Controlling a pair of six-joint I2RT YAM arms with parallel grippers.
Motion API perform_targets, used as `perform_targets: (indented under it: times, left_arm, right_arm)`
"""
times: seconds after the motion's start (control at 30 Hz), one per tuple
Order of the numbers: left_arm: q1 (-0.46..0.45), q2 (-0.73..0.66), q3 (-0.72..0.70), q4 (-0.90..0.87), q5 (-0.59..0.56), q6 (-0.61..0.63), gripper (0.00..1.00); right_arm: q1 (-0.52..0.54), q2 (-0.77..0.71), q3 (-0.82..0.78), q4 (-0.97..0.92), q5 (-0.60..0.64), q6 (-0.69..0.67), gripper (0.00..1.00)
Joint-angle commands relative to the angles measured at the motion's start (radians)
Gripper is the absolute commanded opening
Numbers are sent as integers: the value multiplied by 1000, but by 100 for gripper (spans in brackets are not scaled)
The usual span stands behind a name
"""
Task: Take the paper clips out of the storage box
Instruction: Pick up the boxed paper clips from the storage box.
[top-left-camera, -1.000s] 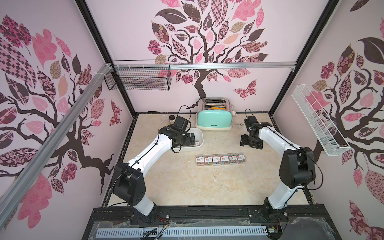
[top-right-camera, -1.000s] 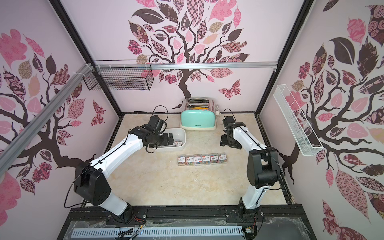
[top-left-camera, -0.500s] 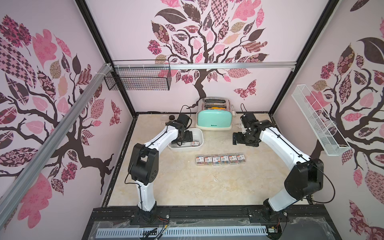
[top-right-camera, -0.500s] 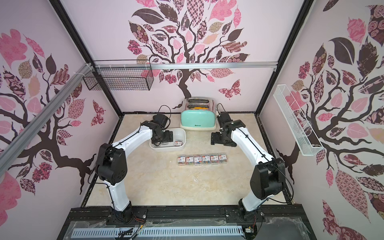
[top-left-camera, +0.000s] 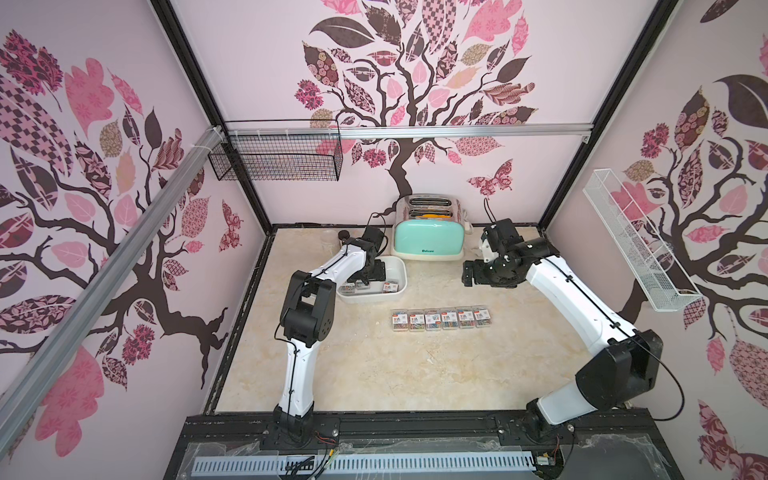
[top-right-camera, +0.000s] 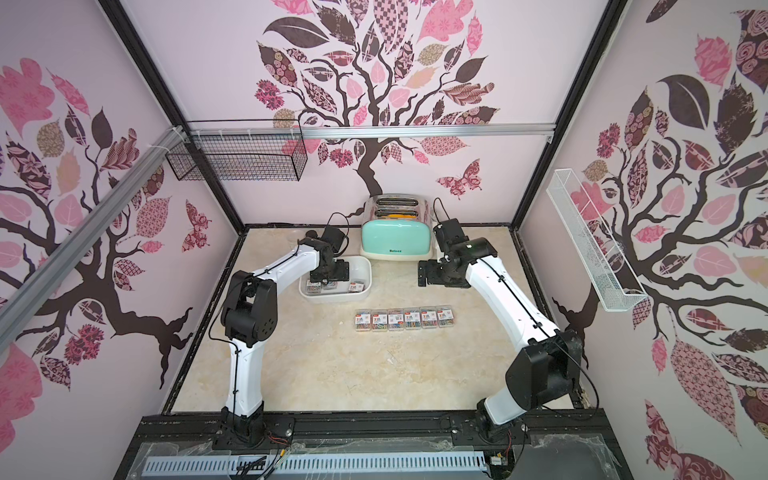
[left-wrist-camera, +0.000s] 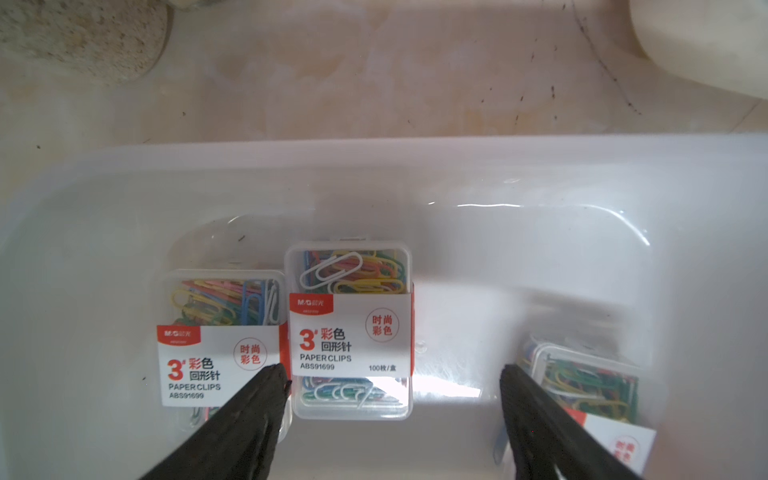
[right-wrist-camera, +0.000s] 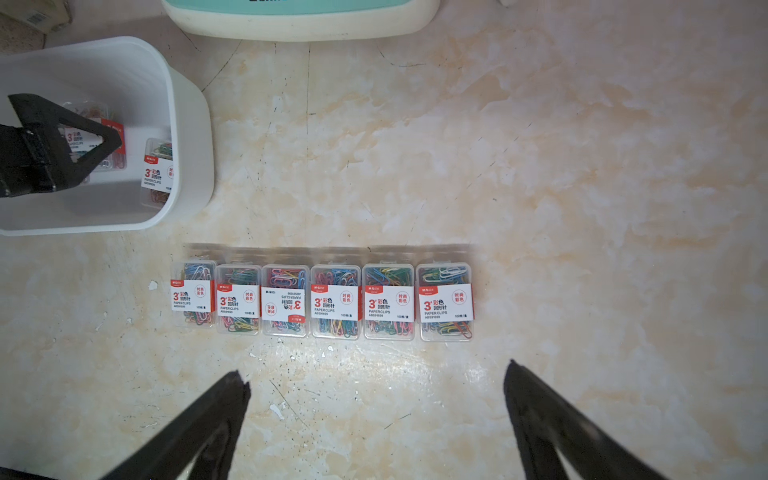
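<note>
Left gripper (left-wrist-camera: 392, 390): jaws spread wide, nothing held, lowered inside the storage box (left-wrist-camera: 415, 158). Three cases of paper clips (left-wrist-camera: 220, 345) lie flat on the box floor.

- The middle case (left-wrist-camera: 349, 332) lies between the fingers.
- One fingertip (left-wrist-camera: 270, 386) sits at the seam where the middle case touches its neighbour.
- The other fingertip (left-wrist-camera: 519, 390) stands well clear of the middle case and overlaps the third case (left-wrist-camera: 590, 382), which lies outside it.

Right gripper (right-wrist-camera: 376, 376): jaws wide too, empty, over the bare table (right-wrist-camera: 582, 166). A row of six cases (right-wrist-camera: 336, 301) lies just ahead of its fingertips, side by side.

Handling, as a judgement:
- The cases look light, stiff and glossy, so probably slippery under the pads.
- The loose clips inside may shift when a case is lifted.
- A hard squeeze might spring a lid.
- The best hold looks to be across the two long sides at the paper label band, which should give more friction than the bare plastic.
- The touching neighbour leaves no gap for a finger on that side, so the fingertip may have to wedge in or nudge it aside.
- The cases sit low, so the fingers must reach nearly to the box floor.
</note>
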Motion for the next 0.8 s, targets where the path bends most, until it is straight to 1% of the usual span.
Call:
perform_targets:
  times: [0.0,0.4,0.57,0.77]
  left_arm:
    - [5,20,6,9,-26,-9,85]
    - [6,73,10,23,-21,-12,85]
    - [7,75,5,41,8,-17,80]
    - [6,70,-2,49,13,-18,74]
  right_arm:
    - [1,2,45,-14,-12,-14,99]
    - [0,24,66,-11,-28,-20,99]
    - [1,26,68,-10,-23,-18,99]
    - [0,24,61,-4,-30,-10,99]
